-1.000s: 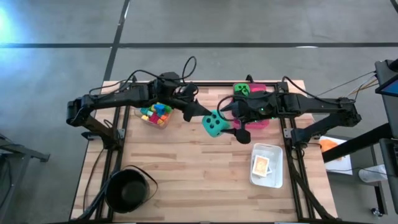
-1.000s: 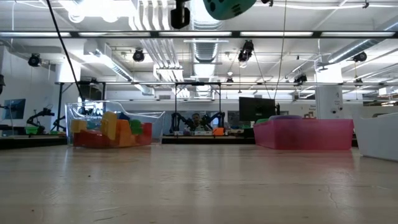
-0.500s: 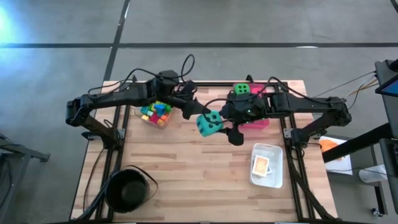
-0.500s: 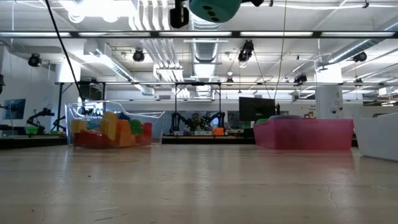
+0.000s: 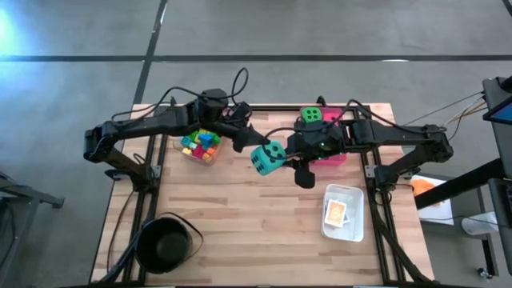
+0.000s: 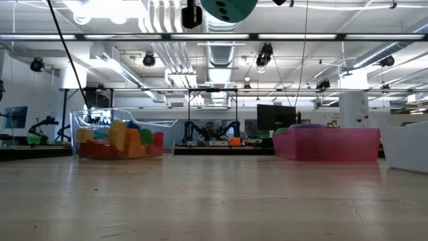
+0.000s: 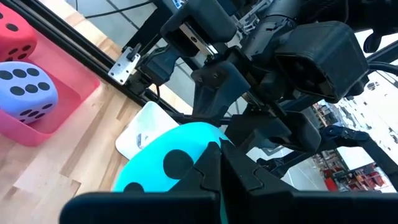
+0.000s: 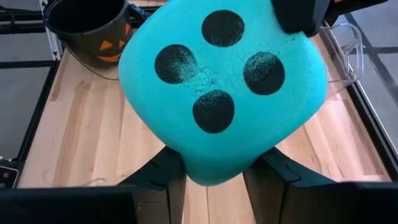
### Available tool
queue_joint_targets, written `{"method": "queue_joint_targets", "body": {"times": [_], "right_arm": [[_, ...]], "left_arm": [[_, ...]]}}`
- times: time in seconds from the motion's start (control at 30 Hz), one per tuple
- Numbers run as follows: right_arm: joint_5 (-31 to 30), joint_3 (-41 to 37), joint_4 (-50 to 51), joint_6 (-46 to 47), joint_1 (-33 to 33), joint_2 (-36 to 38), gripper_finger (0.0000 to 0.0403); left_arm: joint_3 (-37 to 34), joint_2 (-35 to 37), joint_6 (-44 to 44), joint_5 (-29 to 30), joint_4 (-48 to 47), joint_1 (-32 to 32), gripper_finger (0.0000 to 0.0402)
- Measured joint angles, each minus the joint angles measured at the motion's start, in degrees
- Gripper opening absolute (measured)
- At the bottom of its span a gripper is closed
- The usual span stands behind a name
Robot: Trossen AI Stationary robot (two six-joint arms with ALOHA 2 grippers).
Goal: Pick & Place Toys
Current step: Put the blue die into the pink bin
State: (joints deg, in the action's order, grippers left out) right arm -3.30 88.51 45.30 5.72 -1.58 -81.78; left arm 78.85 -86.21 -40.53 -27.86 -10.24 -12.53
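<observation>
A teal die (image 5: 268, 157) with black dots hangs high over the middle of the table, also showing at the top of the low view (image 6: 229, 8). My left gripper (image 5: 254, 148) comes at it from the table's left, shut on it. My right gripper (image 5: 288, 158) comes from the right, shut on its other side. A green die (image 5: 310, 114) lies in the pink tray (image 5: 334, 158). A purple die (image 7: 25, 93) and a red die (image 7: 15, 31) lie there too. My left gripper pinches a corner of the teal die (image 8: 280, 40) in its shut fingertips (image 8: 298, 15), coming from the table's left and slanting slightly down. The die hangs clear of the table. My right gripper holds the die's end nearest to it (image 8: 194, 167) between its two fingers (image 8: 163, 175), coming from the table's right and slanting down. The soft wall is dented in between them. The four-dot face looks toward the wrist.
A clear tray of coloured blocks (image 5: 200, 146) stands at the far left. A white tray with a card (image 5: 342, 212) sits at the near right, and a round black pot (image 5: 166, 242) at the near left. Bare wood lies below the die.
My right gripper has shut on the teal die, its fingers closing from wide open. The die has shifted a little toward the table's left and stays aloft. My left gripper has kept still, shut.
</observation>
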Motion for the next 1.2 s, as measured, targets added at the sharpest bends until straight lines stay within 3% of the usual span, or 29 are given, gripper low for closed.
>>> {"method": "queue_joint_targets", "body": {"times": [0.33,0.43,0.9,1.2], "right_arm": [[0.2,0.0,0.99,2.17,-0.39,0.33,0.0116],[0.28,0.0,1.77,3.29,-0.42,0.67,0.0114],[3.11,0.15,1.64,5.42,-0.6,1.16,0.0083],[3.55,0.15,5.21,7.12,-0.62,1.14,0.0072]], "left_arm": [[0.0,-0.04,0.2,1.92,0.35,0.0,0.0001],[0.0,-0.16,0.2,2.37,0.41,-0.06,0.0018],[-0.07,-0.2,-0.44,5.79,0.71,-0.26,0.0248],[-0.07,0.51,-1.33,9.57,1.29,-0.53,0.0332]]}}
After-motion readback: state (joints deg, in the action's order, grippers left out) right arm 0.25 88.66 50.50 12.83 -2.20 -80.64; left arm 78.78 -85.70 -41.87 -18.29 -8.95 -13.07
